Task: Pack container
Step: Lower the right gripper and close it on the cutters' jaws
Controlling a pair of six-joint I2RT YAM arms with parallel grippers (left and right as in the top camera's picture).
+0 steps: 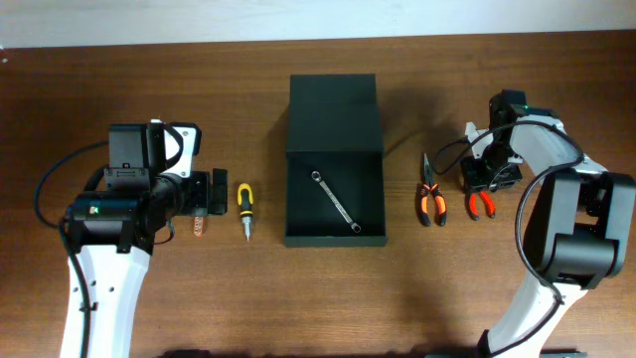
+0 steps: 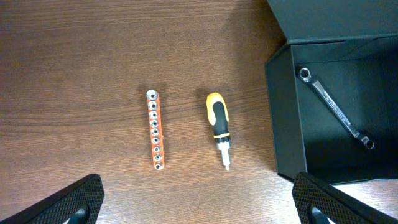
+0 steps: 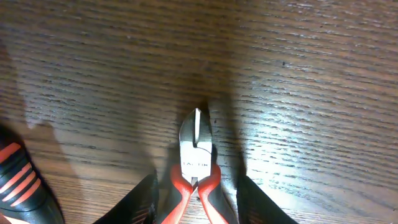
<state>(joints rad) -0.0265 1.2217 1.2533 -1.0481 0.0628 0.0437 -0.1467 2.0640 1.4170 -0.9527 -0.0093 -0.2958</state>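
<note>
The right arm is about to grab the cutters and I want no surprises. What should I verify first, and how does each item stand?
1. The right gripper straddles the red cutters: ok, the handles sit in the gap.
2. Its jaws open: ok.
3. Its fingers low enough to grip: ok.
4. The orange pliers apart from the cutters: ok.
5. The lid of the container open: ok.
6. Room inside: ok, only a wrench lies there.
</note>
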